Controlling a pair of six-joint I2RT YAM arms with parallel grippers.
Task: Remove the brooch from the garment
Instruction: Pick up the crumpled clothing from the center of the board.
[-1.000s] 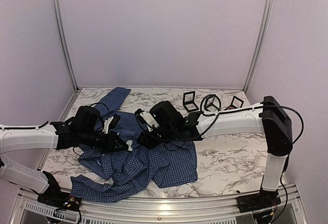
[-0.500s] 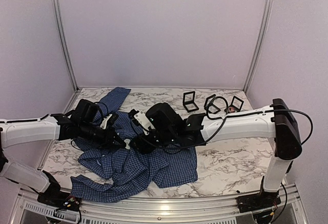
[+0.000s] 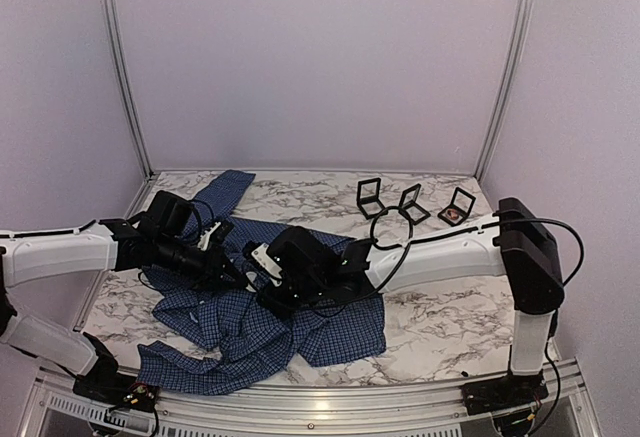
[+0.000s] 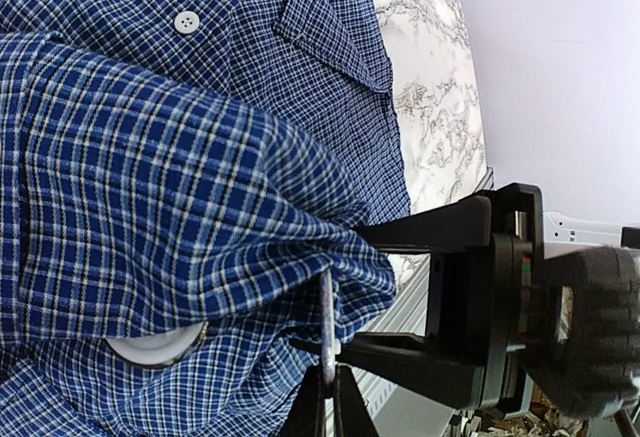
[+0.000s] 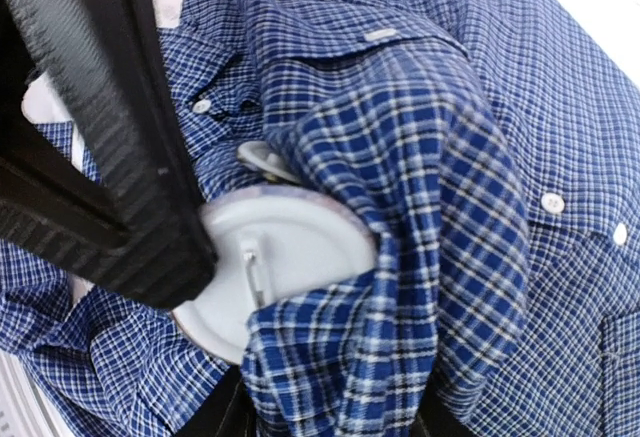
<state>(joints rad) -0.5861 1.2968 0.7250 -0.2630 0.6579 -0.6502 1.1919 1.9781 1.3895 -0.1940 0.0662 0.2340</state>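
Pale grey-white is all I can see of the brooch (image 5: 275, 257). Its round back faces my right wrist camera, showing a small pin fitting, and its coloured face is turned away. It lies half wrapped in a bunched fold of the garment (image 5: 470, 157), near the middle of the shirt and between my two grippers.

I judge it light and stiff, with a smooth back that may slip in my grip. The pin runs through soft cloth, which I expect to drag along rather than let go. The bare arc of its rim looks like the best place to take hold, gripping edge to edge across the disc and staying off the pin, which could bend or snag the weave.

My left gripper (image 4: 325, 402) is clenched tight. Cloth crowds its tips, and I cannot make out what, if anything, is caught between them. The jaws of my right gripper (image 4: 345, 287) stand apart, astride the fold that hides part of the disc. I cannot tell whether they are pinching it or only straddling it.

I count one brooch on one shirt. Four pale buttons (image 5: 551, 202) show in the right wrist view and one in the left. Three black frame boxes (image 3: 371, 197) stand in a row at the far side of the marbled table (image 3: 440, 307). The rightmost box holds something reddish, too small to name.
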